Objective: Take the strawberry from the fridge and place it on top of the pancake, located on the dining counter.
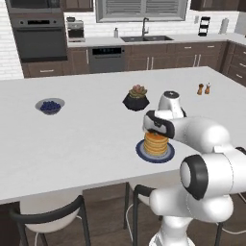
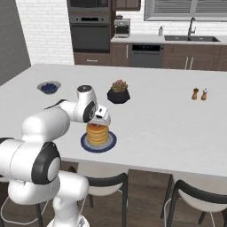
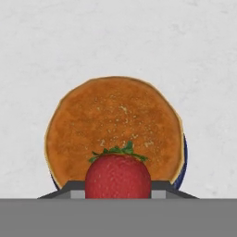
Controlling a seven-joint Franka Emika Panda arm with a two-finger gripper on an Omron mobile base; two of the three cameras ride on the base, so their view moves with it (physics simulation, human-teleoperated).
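Observation:
A stack of golden pancake (image 1: 156,142) sits on a dark blue plate (image 1: 142,153) near the front edge of the white dining counter (image 1: 81,139). My gripper (image 1: 154,129) hovers straight above the stack, pointing down. In the hand view the red strawberry (image 3: 118,176) with its green leaves is held between the fingers, and my gripper (image 3: 118,190) is shut on it, with the round pancake (image 3: 113,125) directly below. From the right, the hand (image 2: 101,119) hangs just over the pancake (image 2: 97,134). The fridge is out of view.
A dark pot with a succulent (image 1: 137,98) stands behind the plate. A bowl of blueberries (image 1: 50,106) lies at the left, and salt and pepper shakers (image 1: 203,89) at the right. Dark-framed chairs (image 1: 48,216) are tucked under the counter's front edge.

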